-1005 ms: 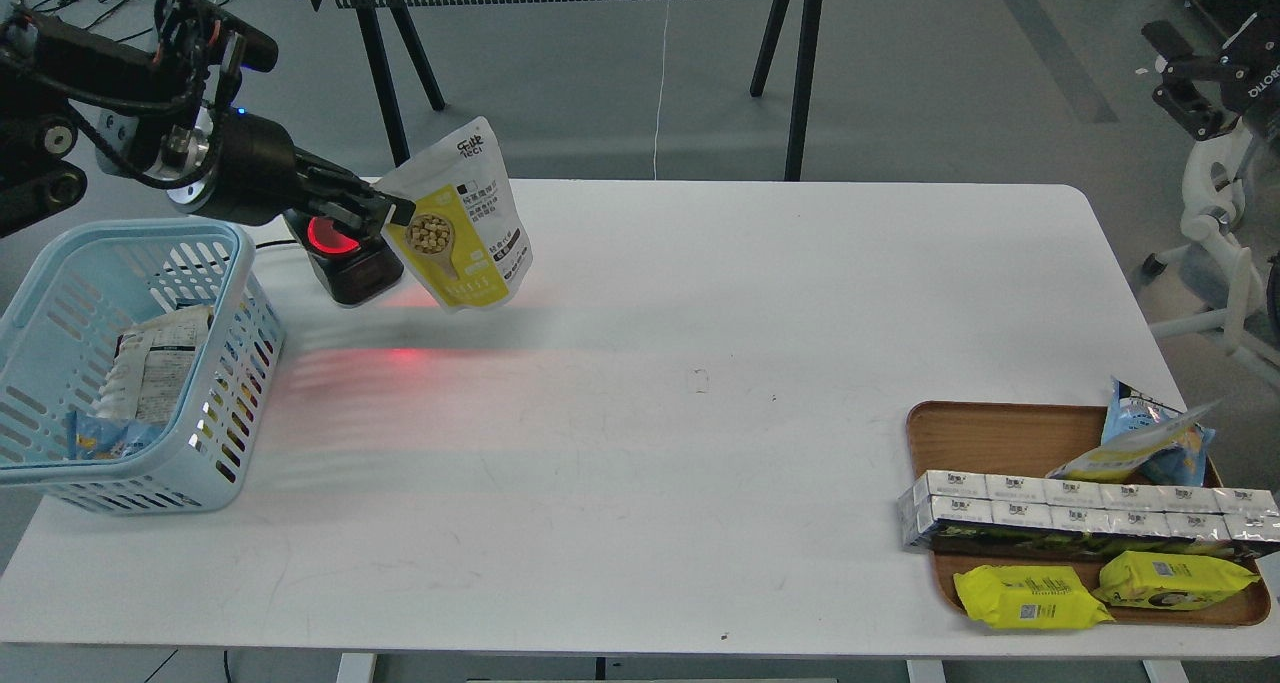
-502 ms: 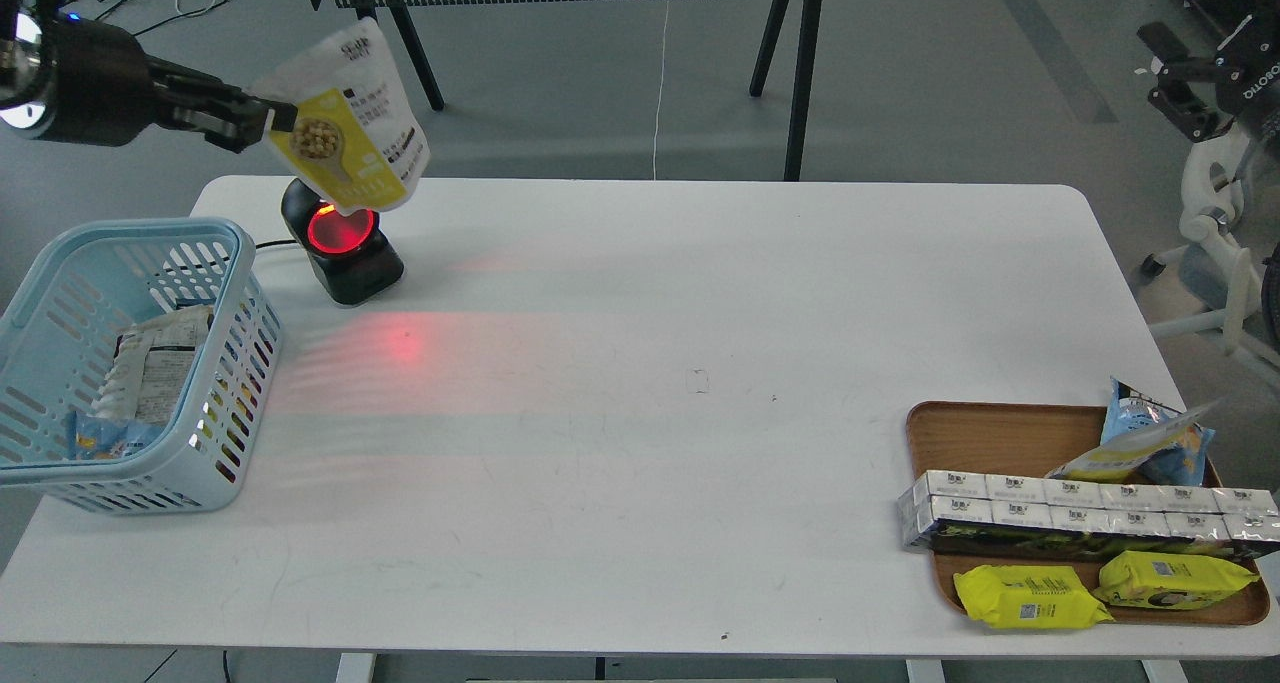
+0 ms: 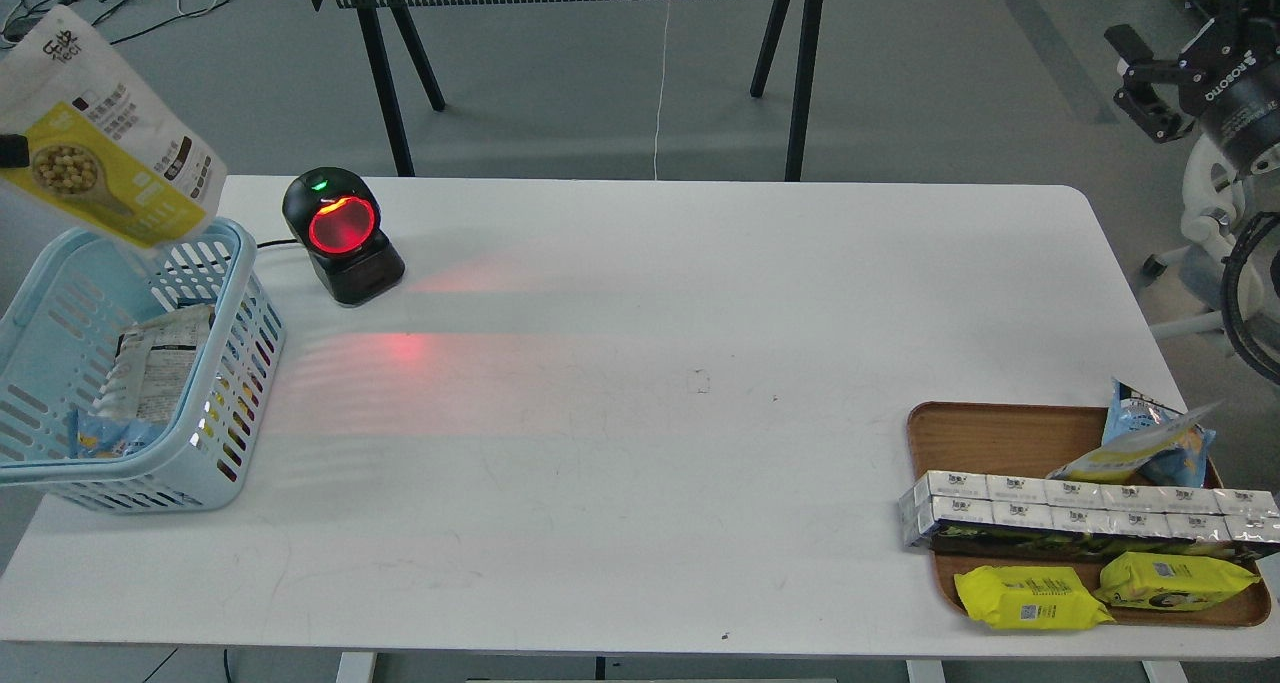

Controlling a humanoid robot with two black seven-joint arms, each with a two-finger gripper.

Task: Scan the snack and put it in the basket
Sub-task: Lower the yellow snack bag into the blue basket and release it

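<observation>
- A brown wooden tray (image 3: 1000, 425), nearest on the right, is stocked with crinkly wrapped packs awaiting scanning.
- A slotted, light blue plastic basket (image 3: 235, 363) is set on the white table (image 3: 650, 413), ready for scanned goods.
- A black scanner (image 3: 340, 235) is angled upward, its window glowing red.
- The snack (image 3: 95, 148), a glossy pouch, is held above the basket's far rim; only a dark sliver of the left gripper (image 3: 10, 150) shows, so its grip cannot be told.

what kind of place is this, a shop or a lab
Likely a lab mock-up of a shop checkout: a barcode scanner glowing red on a white table, a shopping basket, and cables on a bare grey floor.
</observation>
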